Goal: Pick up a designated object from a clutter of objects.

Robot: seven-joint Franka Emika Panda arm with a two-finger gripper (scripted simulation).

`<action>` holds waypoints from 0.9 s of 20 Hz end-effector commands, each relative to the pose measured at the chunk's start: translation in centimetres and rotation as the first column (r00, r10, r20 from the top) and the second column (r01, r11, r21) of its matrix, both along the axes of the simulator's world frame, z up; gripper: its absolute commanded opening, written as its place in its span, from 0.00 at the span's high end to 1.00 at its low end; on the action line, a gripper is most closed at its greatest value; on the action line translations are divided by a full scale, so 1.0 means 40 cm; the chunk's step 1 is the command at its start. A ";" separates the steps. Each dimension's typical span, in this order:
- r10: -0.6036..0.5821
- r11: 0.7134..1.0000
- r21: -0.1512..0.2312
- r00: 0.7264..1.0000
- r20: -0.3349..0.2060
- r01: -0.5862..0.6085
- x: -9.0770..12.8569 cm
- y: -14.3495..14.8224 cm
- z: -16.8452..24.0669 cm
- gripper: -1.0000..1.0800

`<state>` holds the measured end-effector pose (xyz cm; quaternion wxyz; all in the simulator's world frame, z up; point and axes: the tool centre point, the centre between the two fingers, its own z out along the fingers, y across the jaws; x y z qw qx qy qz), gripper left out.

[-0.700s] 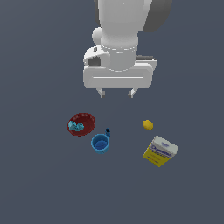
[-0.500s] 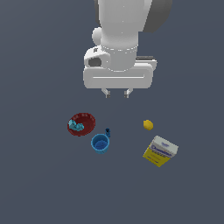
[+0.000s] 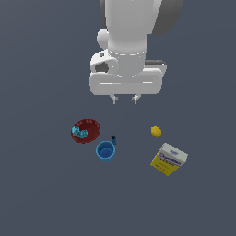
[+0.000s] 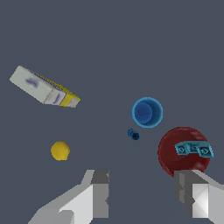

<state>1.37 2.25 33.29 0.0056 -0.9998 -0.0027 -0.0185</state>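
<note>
Bright blue cup [image 3: 105,150] is what we're after, sitting on the floor right beside the red bowl [image 3: 86,130] with a teal bit in it, and a tiny dark blue piece [image 3: 113,138] at its rim. Lemon [image 3: 156,131] and yellow-and-white box [image 3: 169,159] sit well apart toward the exterior view's right. Our gripper [image 3: 124,98] hangs high above, fingers partly open, holding nothing. We'd say it's the approach step: next, line up over the cup and drop down.

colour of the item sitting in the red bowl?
Teal item in the dark red bowl; clearest in the wrist view.
</note>
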 end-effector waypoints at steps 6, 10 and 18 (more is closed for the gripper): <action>0.045 0.999 -0.014 0.999 -0.008 -0.045 0.012 -0.006 -0.016 0.38; 0.101 0.994 -0.030 0.995 -0.019 -0.101 0.027 -0.014 -0.036 0.38; 0.278 0.957 -0.073 0.958 -0.066 -0.282 0.073 -0.041 -0.104 0.38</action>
